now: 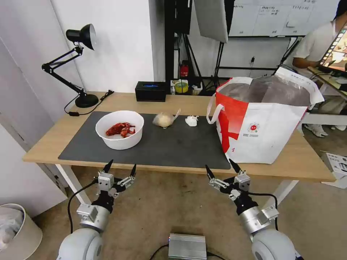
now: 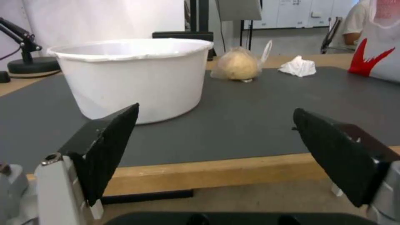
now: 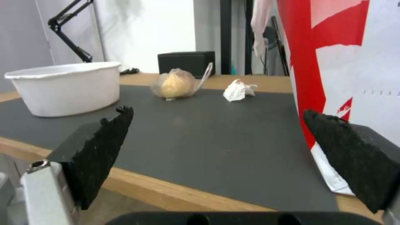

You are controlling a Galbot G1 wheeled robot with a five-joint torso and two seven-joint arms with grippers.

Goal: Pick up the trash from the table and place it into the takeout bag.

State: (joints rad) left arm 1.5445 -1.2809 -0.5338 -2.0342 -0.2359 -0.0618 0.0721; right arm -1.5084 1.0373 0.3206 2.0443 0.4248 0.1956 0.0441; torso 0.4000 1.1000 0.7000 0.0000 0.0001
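The white bowl (image 1: 119, 129) of red shell scraps, the knotted bag (image 1: 164, 119) and the crumpled tissue (image 1: 192, 120) lie on the desk's (image 1: 54, 137) mat, outside the takeout bag (image 1: 264, 122), whose contents I cannot make out. Left pincer (image 1: 120, 169) and right pincer (image 1: 220, 169) hover before the desk edge, spread wide, empty.

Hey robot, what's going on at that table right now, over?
Left gripper and right gripper open, before table edge. Bowl, knotted bag, tissue on mat. Takeout bag open. Path clear.
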